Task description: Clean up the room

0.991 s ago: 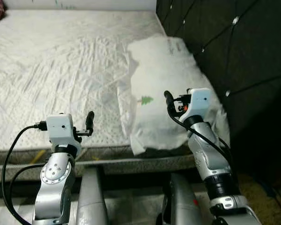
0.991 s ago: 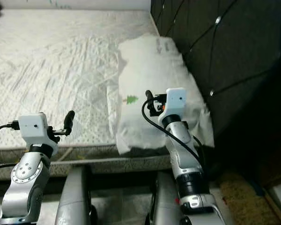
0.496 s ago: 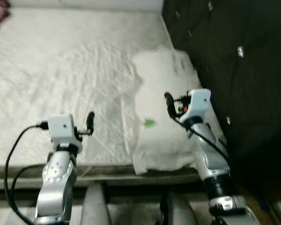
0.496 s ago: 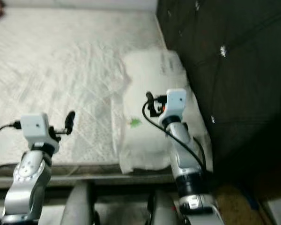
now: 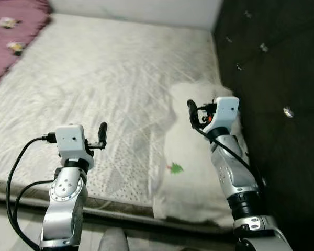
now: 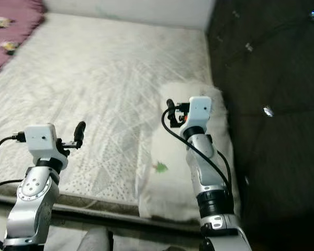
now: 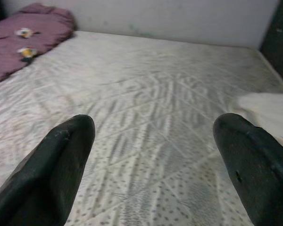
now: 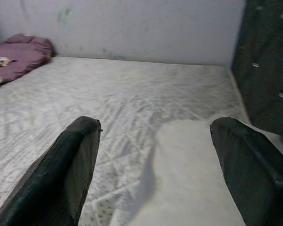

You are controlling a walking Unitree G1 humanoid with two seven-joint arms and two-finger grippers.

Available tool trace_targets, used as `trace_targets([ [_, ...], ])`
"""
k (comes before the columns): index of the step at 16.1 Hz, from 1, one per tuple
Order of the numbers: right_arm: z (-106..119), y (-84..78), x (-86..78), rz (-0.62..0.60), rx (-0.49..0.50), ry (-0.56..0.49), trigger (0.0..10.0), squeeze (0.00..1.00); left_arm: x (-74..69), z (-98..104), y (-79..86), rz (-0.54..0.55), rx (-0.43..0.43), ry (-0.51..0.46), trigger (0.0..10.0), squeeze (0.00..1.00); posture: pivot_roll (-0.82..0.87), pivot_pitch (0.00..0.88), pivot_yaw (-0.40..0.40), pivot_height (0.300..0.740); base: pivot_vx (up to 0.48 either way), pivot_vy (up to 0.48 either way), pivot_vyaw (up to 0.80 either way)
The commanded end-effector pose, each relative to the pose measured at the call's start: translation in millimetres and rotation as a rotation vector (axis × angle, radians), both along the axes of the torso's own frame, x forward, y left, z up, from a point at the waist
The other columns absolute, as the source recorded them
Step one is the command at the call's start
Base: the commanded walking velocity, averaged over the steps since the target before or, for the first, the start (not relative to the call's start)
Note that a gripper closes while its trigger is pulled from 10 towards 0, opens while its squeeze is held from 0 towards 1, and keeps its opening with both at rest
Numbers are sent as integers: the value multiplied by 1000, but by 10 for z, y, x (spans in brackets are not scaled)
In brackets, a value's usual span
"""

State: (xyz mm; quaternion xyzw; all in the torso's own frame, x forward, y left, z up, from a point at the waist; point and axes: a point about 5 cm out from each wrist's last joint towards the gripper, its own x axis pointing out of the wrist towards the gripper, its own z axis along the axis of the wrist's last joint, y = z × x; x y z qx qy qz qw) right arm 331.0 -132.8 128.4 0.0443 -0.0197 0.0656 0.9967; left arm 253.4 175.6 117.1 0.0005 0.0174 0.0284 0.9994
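Note:
A white pillow (image 5: pixel 193 178) with a small green tree print lies on the right side of the bare white mattress (image 5: pixel 104 78), against the dark headboard. My right gripper (image 5: pixel 191 112) hovers open above the pillow's far end; the right wrist view shows the pillow (image 8: pixel 193 188) below its spread fingers (image 8: pixel 80 155), which hold nothing. My left gripper (image 5: pixel 101 135) hangs open over the mattress near its front edge, empty. A crumpled purple blanket (image 5: pixel 15 31) with small light patches lies at the bed's far left corner.
A dark tufted headboard (image 5: pixel 272 78) runs along the right of the bed. A pale wall (image 8: pixel 132 28) closes the far side. The mattress's front edge (image 5: pixel 21 188) is just before my left arm.
The camera has moved, so the whole picture shifted: more of the bed and of the purple blanket shows. Both arms keep the same pose, grippers still open.

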Motion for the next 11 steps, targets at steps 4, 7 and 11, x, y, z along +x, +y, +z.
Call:
trace_targets([
  [4, -120, -130, -23, -71, 35, 62, 10000, 0, -6, -33, 6, -9, -4, 16, 10000, 0, 16, 0, -48, 740, 0, 0, 0],
  [7, -190, -191, -22, -123, -13, 100, 10000, 0, -14, -50, -23, -8, -17, 21, 10000, 0, 20, 0, -51, 740, 0, 0, 0],
  [11, -240, -226, -41, -117, -8, 135, 10000, 0, -48, -88, -45, -19, -34, 29, 10000, 0, 14, 0, -56, 740, 0, 337, 0],
])
